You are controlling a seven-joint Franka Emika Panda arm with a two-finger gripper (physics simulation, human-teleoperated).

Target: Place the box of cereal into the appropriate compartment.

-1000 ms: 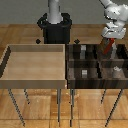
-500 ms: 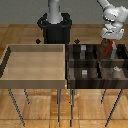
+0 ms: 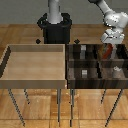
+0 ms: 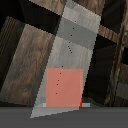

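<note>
Nearest the viewer, thin metal legs (image 3: 60,107) hold up two containers set side by side. On the exterior view's left sits a light wooden tray (image 3: 35,80) with raised walls and a bare floor. Touching it on the exterior view's right is a dark wooden organizer (image 3: 97,64) split by dividers into several compartments. In its near row, a small grey item (image 3: 85,73) lies in the compartment by the tray, and another pale item (image 3: 117,70) lies in the compartment toward the exterior view's right.

Farther back, over the far right compartment, the gripper (image 3: 108,44) hangs from the white arm (image 3: 114,20). The box of cereal (image 3: 106,50) sits just under it, upright, its lower end down between the dividers of that far compartment. In the wrist view the box (image 4: 64,88) shows as a pale red face against the dark wood. Whether the fingers are closed on the box or spread apart cannot be told from either view.

Behind the tray stands the arm's dark base (image 3: 55,27).
</note>
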